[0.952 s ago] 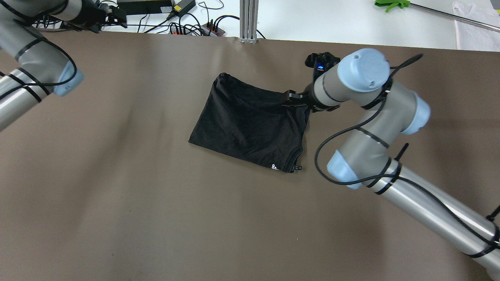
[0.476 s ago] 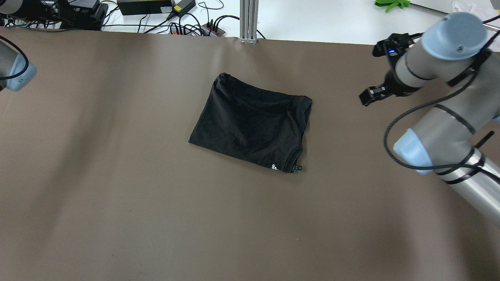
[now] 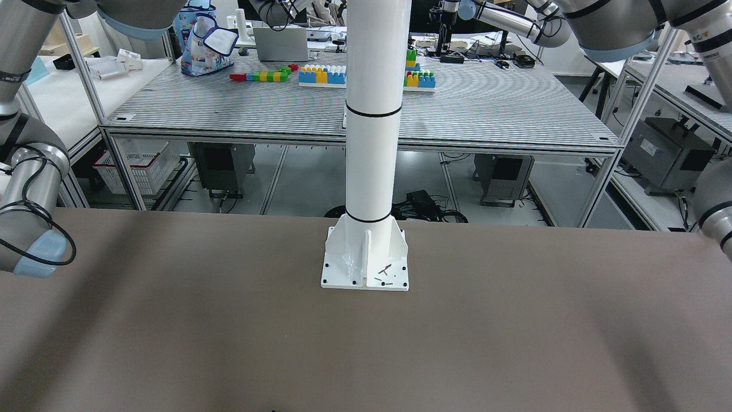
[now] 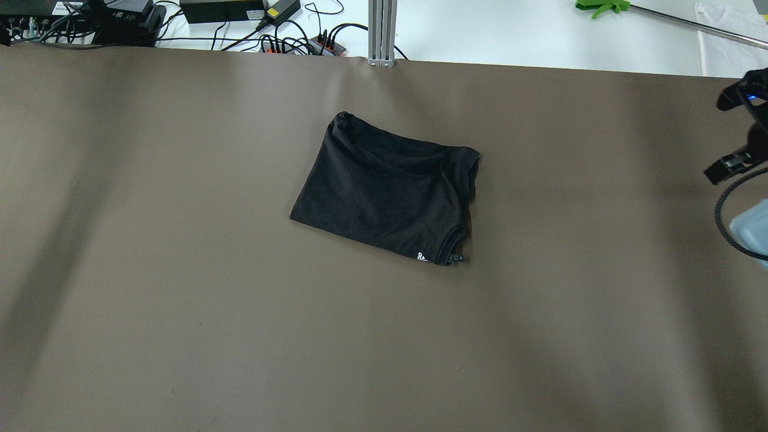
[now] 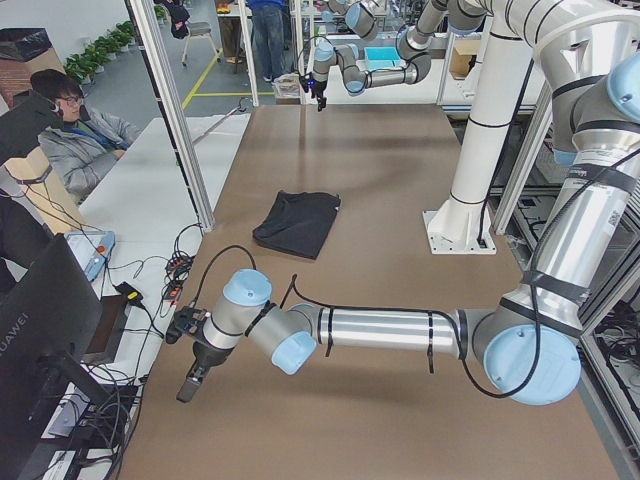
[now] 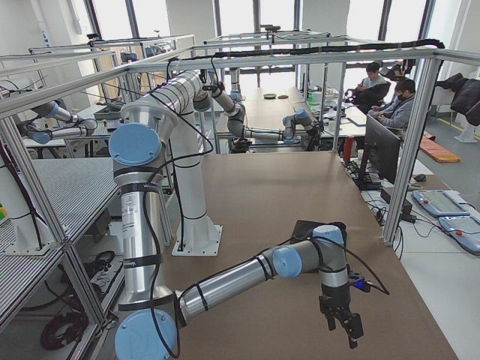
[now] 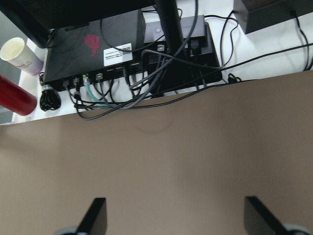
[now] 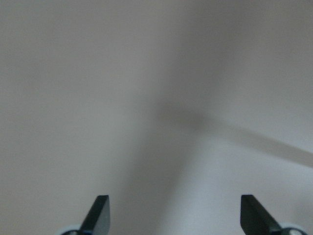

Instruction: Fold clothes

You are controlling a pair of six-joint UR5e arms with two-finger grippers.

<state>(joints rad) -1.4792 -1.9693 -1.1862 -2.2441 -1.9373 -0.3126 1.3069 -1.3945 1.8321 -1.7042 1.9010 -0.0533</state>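
The left gripper [image 7: 175,215] and right gripper [image 8: 173,213] each hover over the brown table [image 4: 180,300] with jaws spread wide, the folded black clothes [image 4: 387,189] lying well apart between them.

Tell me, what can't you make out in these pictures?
- Garment: practically out of the front-facing view, past its bottom edge. In the overhead view its lower layers are hidden under the top one.
- Its white logo: too small to read.
- Right gripper: mostly cut off by the overhead view's right edge, and its own wrist view is blurred.
- Left gripper: outside the overhead view.
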